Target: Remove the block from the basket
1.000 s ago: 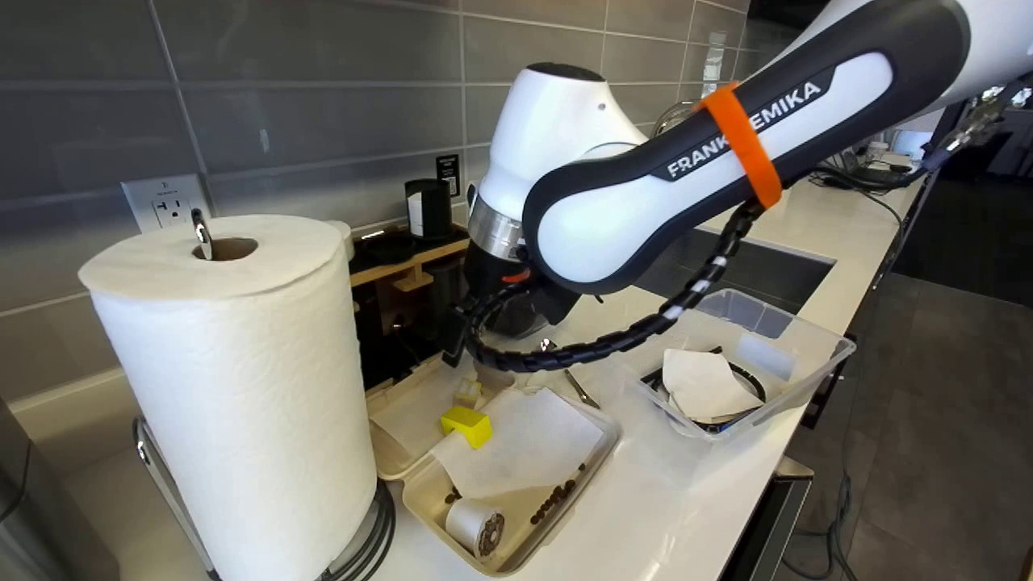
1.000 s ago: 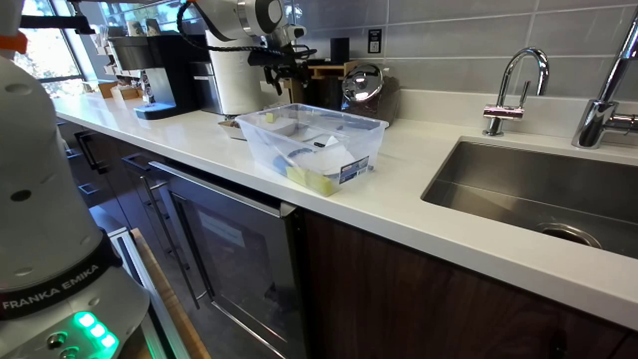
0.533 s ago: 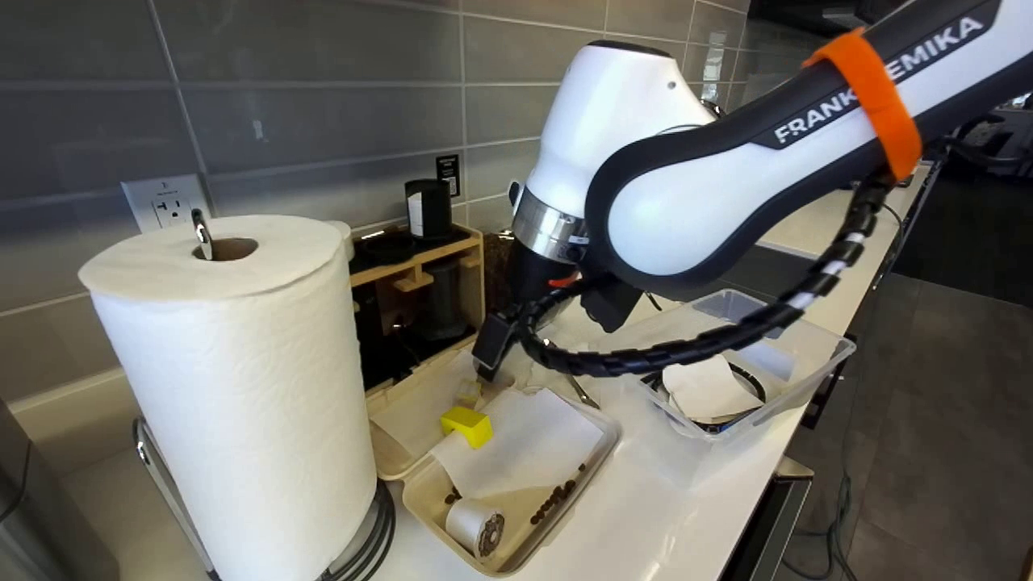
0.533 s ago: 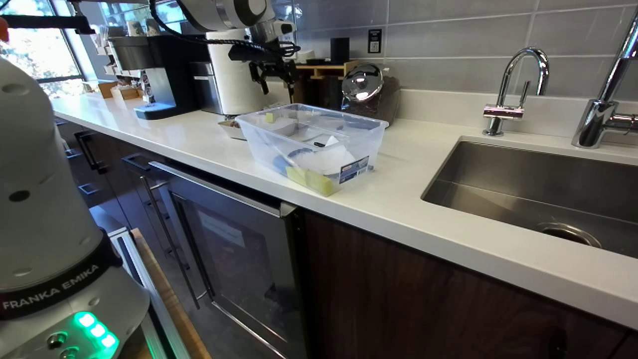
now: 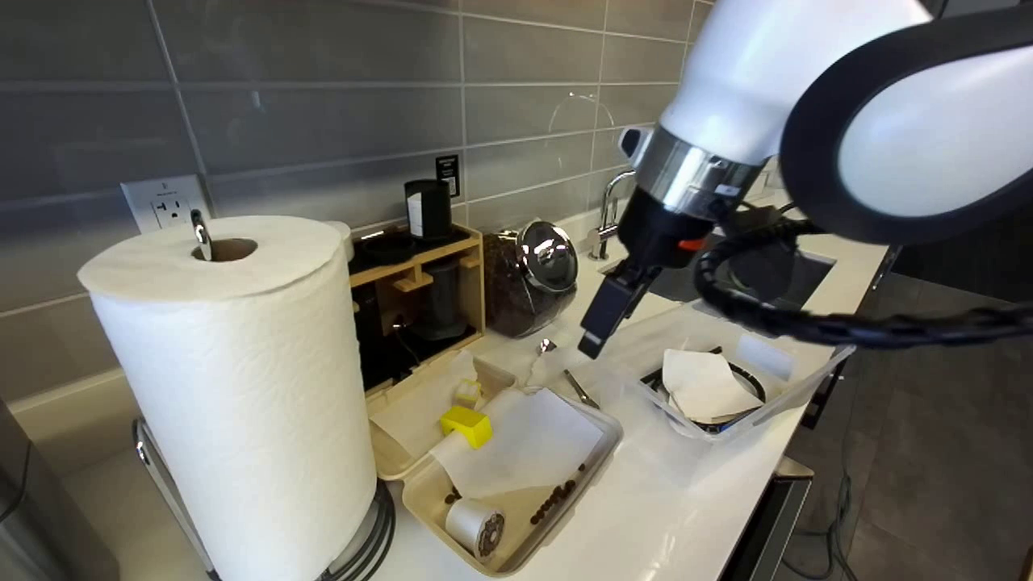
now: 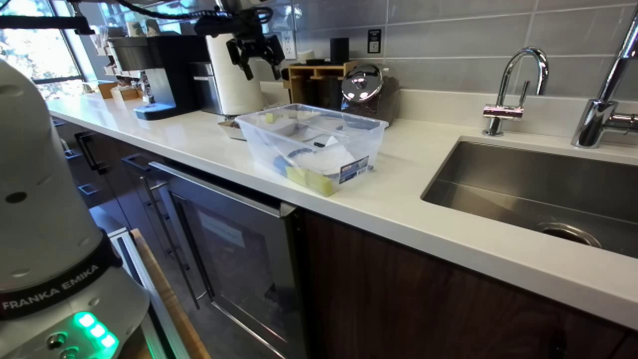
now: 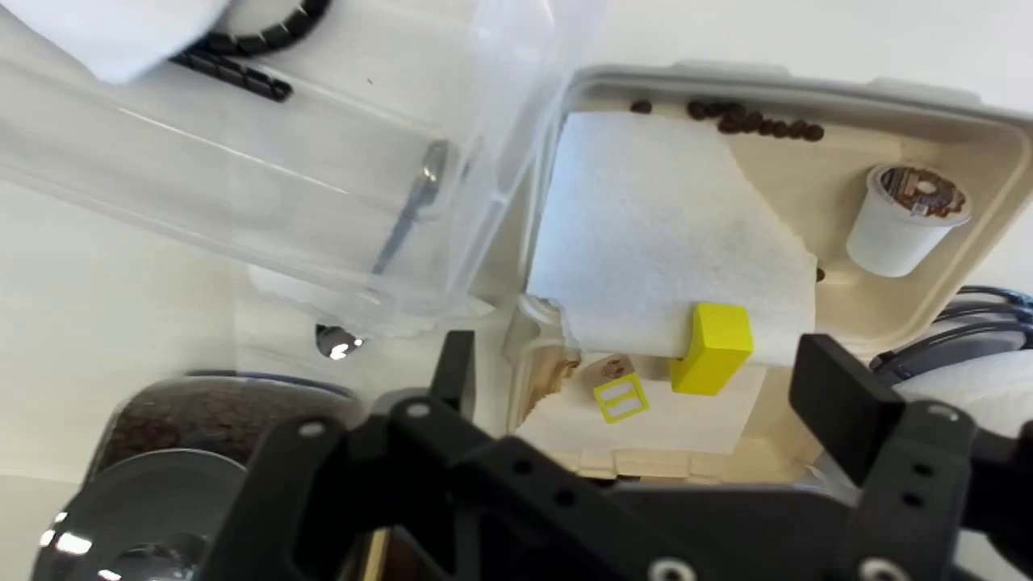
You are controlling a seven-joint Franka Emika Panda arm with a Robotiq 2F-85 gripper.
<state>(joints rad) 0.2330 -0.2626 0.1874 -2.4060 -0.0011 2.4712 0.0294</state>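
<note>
A yellow block [image 5: 466,426] sits on white paper at the fold of the open tan tray [image 5: 557,541]. The block also shows in the wrist view [image 7: 712,349], standing upright or slightly tilted. A small yellow-framed cube [image 7: 621,397] lies beside it on the tray's lid half. My gripper [image 7: 646,379] is open and empty, with its fingers spread wide. It hangs in the air above the counter and apart from the block, as both exterior views show [image 5: 597,339] [image 6: 262,72]. A small white cup with a brown top shows in the tray.
A clear plastic bin [image 5: 807,379] holding paper and a black cable stands near the tray. A paper towel roll [image 5: 234,387], a glass jar [image 5: 524,282] and a wooden organizer [image 5: 420,266] stand around. A spoon [image 7: 407,210] lies between bin and tray. A sink [image 6: 538,184] is farther along.
My arm and gripper have moved right and nearer the camera in an exterior view, uncovering the jar. The gripper is open throughout the last half second. The yellow block has not moved.
</note>
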